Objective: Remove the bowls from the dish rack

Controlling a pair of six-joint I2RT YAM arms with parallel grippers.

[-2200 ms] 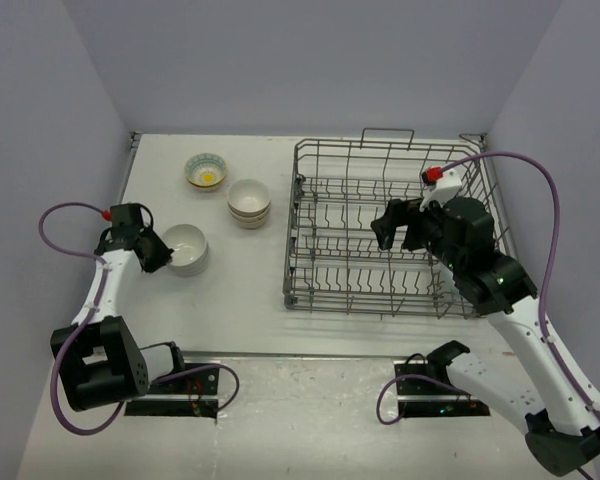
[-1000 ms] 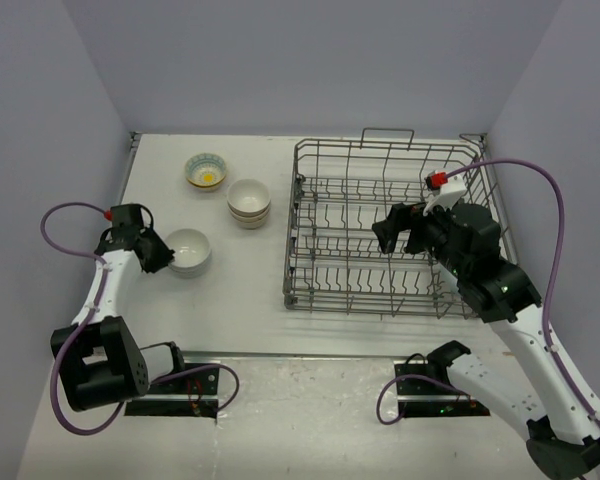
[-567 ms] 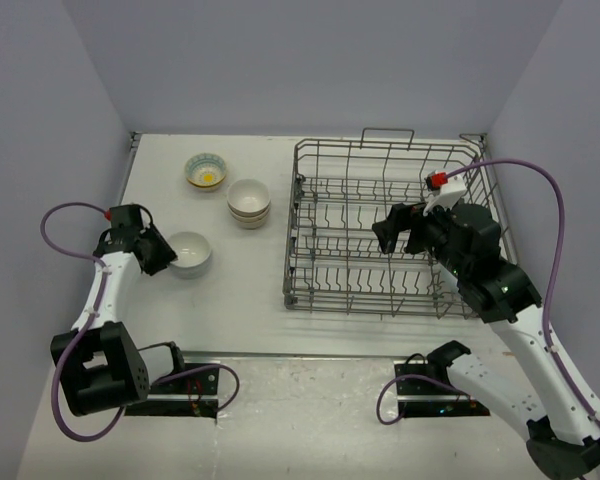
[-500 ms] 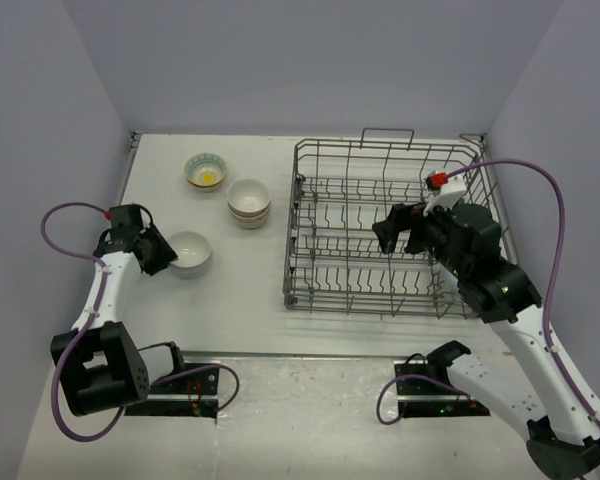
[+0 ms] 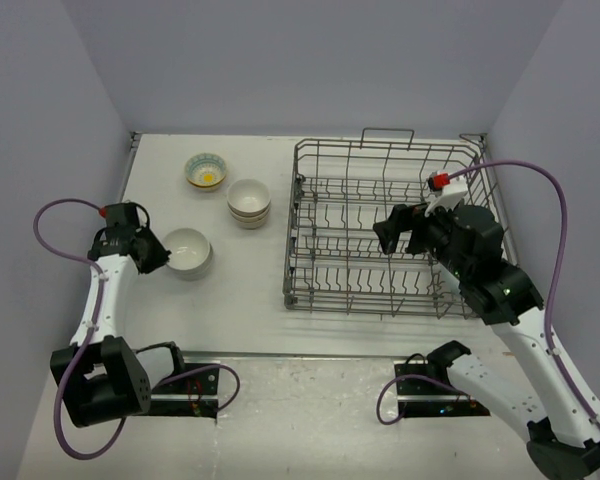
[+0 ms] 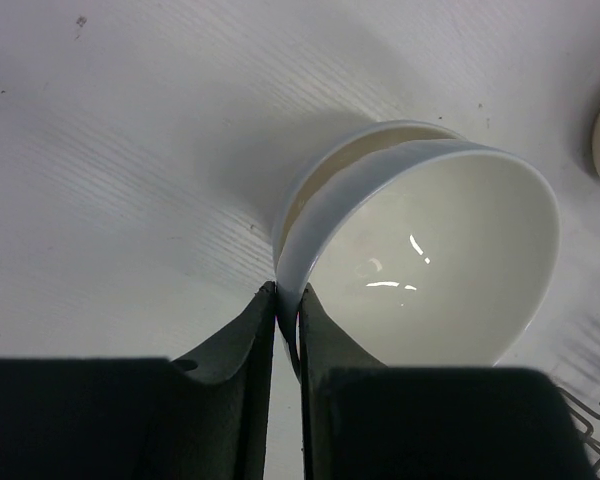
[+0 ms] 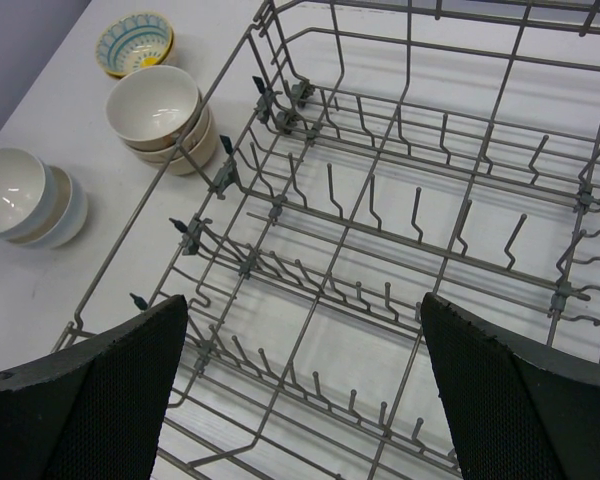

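A white table (image 5: 245, 295) fills the middle of the top view. At its upper left stands a stack of bowls, the top one patterned with a yellow centre. Just below and right of it sits a stack of beige bowls (image 5: 249, 201), probably three, though the lower rims are hard to count. Lower at the left are nested white bowls (image 5: 188, 251), the upper one tilted. The grey wire dish rack (image 5: 350, 240) takes up the right half, apart from the bowls.

White table (image 5: 242, 296), lavender walls (image 5: 300, 60) on three sides
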